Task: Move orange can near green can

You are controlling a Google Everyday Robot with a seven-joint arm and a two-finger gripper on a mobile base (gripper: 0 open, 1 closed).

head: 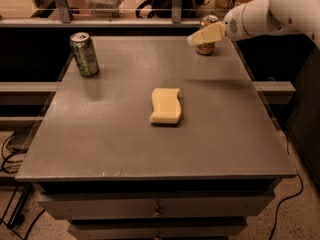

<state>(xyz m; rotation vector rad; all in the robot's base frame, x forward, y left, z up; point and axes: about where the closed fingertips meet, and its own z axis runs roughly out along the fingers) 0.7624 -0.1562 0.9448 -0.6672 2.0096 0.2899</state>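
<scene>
The orange can (205, 48) stands upright at the far right of the grey table (120, 149); its silver top shows above my gripper and its base below it. My gripper (201, 36), cream-coloured on a white arm reaching in from the right, lies across the front of the orange can at mid-height. The green can (84, 54) stands upright at the far left of the table, well apart from the orange can.
A yellow sponge (166, 105) lies near the middle of the table between the two cans. A rail and a glass partition (115, 4) run behind the table's far edge. Drawers sit below the front edge, and cables lie on the floor at left.
</scene>
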